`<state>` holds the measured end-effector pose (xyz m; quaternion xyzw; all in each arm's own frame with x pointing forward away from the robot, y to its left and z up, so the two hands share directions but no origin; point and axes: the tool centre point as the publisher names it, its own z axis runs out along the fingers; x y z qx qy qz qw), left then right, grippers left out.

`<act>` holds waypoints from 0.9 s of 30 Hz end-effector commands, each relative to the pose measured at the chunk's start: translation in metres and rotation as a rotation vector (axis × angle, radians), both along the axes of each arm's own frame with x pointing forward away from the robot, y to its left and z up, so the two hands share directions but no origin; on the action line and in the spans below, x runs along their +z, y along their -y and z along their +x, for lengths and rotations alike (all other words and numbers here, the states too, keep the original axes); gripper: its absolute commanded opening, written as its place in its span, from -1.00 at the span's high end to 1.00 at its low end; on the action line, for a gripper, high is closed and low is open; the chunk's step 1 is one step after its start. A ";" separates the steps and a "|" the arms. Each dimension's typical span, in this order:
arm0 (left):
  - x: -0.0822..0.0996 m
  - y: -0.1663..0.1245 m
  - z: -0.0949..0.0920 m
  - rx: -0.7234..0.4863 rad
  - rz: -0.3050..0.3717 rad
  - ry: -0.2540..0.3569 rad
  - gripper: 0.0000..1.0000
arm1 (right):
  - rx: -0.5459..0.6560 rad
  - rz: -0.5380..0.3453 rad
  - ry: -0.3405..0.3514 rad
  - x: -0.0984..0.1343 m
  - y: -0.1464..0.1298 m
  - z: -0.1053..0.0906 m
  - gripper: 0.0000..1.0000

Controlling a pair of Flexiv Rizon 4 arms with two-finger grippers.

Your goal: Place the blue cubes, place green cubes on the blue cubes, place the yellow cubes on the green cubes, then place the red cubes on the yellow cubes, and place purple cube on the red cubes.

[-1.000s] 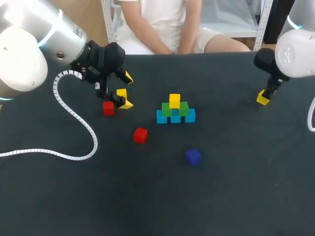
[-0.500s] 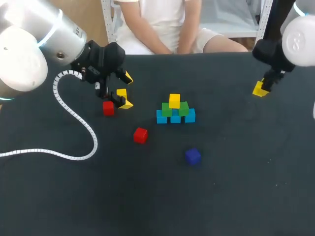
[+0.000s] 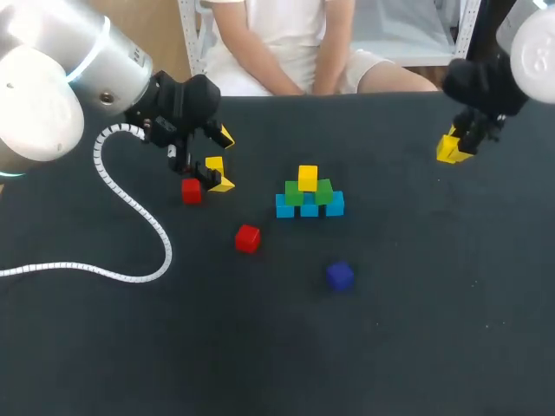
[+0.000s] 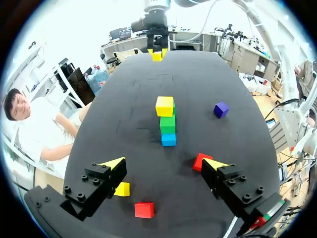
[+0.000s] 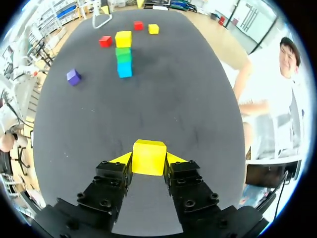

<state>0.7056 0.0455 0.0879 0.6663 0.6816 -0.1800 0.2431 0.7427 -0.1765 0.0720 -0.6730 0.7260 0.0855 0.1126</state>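
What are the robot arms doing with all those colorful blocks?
They are building a little pyramid on the table. Blue cubes sit at the bottom, green cubes on them, and one yellow cube on top. The right hand grips a second yellow cube near the far edge. The left hand hangs open by a loose yellow cube and a red cube. Another red cube and the purple cube wait nearby.

Black table (image 3: 416,329), matte top, faint pale specks across it
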 end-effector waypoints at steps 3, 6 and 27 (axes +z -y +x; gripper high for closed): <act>0.000 -0.001 0.000 -0.002 -0.001 0.000 -1.00 | 0.034 -0.004 -0.001 0.010 -0.007 -0.008 1.00; 0.000 -0.001 0.000 -0.002 -0.001 0.000 -1.00 | 0.064 0.013 -0.019 0.012 -0.010 -0.010 1.00; 0.000 -0.001 0.000 -0.002 -0.001 0.000 -1.00 | 0.064 0.013 -0.019 0.012 -0.010 -0.010 1.00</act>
